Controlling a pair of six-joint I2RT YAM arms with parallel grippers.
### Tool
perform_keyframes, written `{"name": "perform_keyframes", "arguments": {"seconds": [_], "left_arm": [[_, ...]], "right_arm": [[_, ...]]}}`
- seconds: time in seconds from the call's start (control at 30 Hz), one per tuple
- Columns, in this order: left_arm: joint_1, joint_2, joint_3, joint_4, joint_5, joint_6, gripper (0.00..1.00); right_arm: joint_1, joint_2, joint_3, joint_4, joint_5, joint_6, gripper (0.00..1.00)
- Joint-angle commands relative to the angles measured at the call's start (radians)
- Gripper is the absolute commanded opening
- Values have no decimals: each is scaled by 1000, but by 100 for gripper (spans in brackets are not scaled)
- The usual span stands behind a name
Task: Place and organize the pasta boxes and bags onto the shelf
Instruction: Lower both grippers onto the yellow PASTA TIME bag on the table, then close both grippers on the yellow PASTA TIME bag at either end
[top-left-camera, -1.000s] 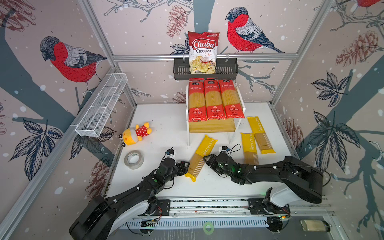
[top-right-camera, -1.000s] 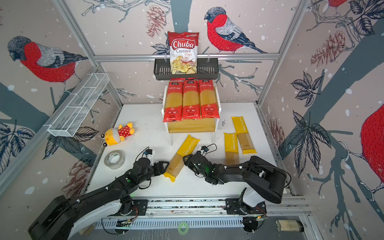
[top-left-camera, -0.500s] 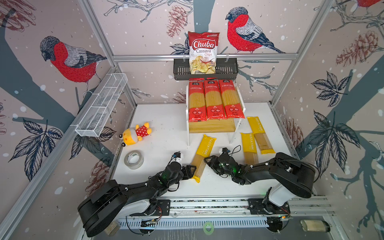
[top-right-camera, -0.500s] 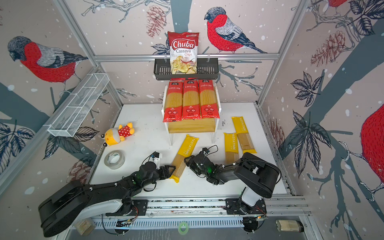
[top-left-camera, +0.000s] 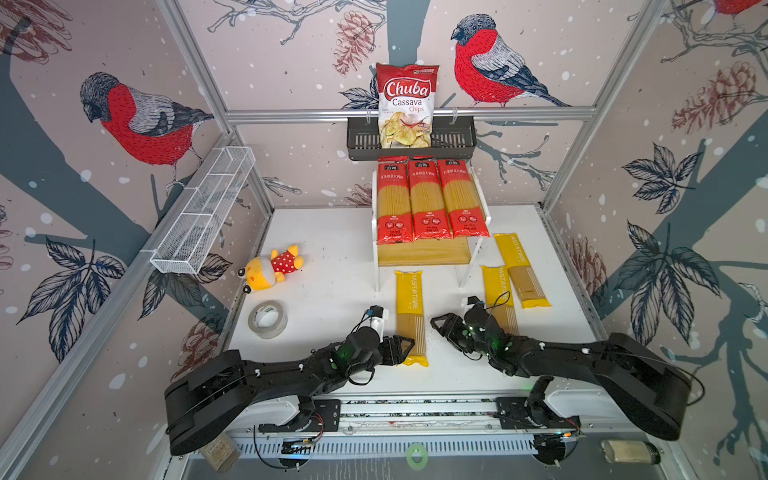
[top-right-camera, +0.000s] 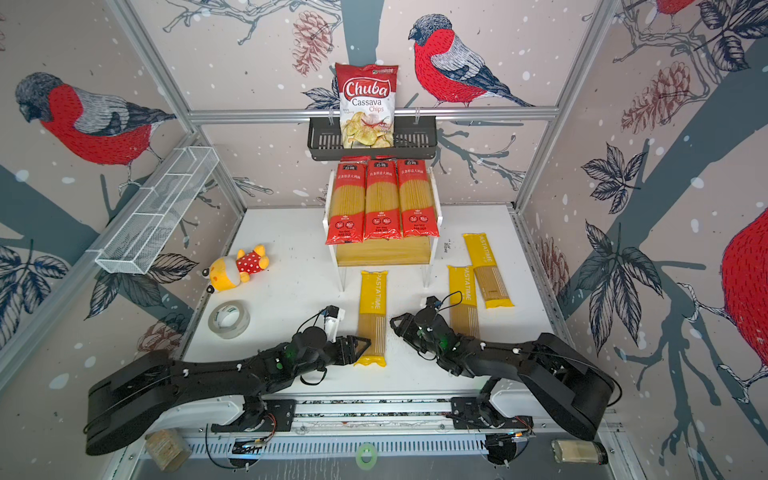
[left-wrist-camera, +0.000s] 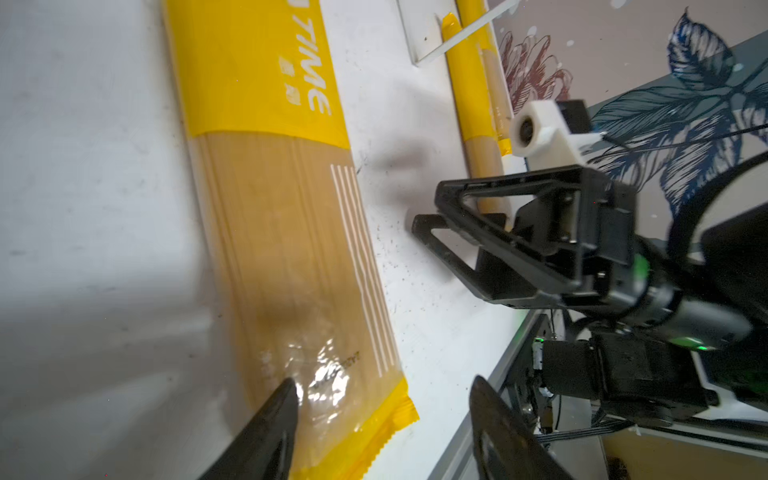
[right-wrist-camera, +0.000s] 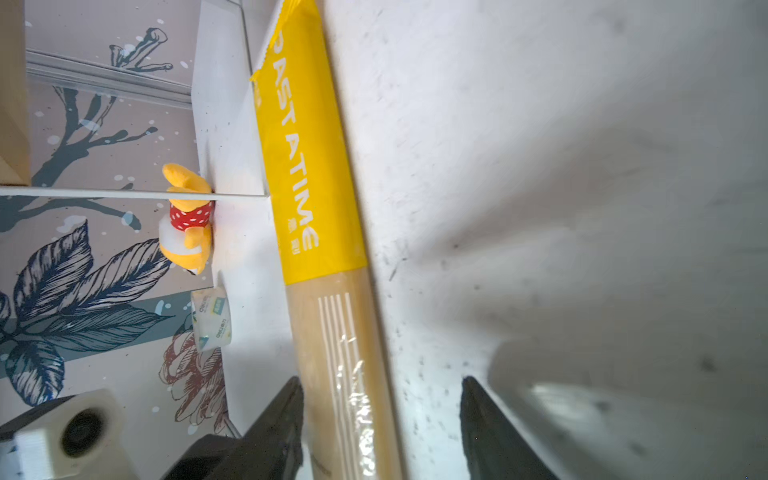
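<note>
Left gripper (top-left-camera: 405, 347) and right gripper (top-left-camera: 436, 323) flank the near end of 1 yellow PASTATIME pack (top-left-camera: 409, 307) lying flat on the table (top-left-camera: 332, 249) in a top view, jaws apart, holding nothing. 2 other yellow packs (top-left-camera: 521, 270) lie to its right, and 3 red spaghetti packs (top-left-camera: 428, 199) cover the shelf's (top-left-camera: 424, 253) upper tier.

Left wrist: 1 fingertip (left-wrist-camera: 286, 395) shows against the pack's clear window.

Right wrist: the pack runs ahead between spread fingers.

It is likely light, stiff lengthwise and brittle, with slick film. Pinch gently across its narrow width near mid-length so it neither tips nor cracks.
</note>
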Motion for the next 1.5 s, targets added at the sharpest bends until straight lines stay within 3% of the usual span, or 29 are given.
{"name": "perform_keyframes", "arguments": {"seconds": [0.0,0.17,0.3,0.7,0.93,1.1,1.3,1.47], "left_arm": [[21,-86,-3,-124,-81,53,65],[194,-236,-42,-194,-6,98,65],[271,-208,-50,-179,33,136,65],[282,120,12,16,155,124,60],[281,233,-18,177,221,69,46],[281,215,-16,164,224,74,37],[282,118,-15,75,199,88,36],[283,23,-8,-26,167,106,38]], "right_arm": [[-54,-68,-15,-43,-116,-144,62],[-101,-103,23,-104,-137,-240,65],[-116,-41,45,-106,-136,-255,64],[-24,247,159,64,-132,-172,60],[45,422,239,194,-179,-120,57],[48,452,205,327,-221,-74,38],[46,407,191,319,-218,-85,18],[46,351,153,325,-205,-82,11]]}}
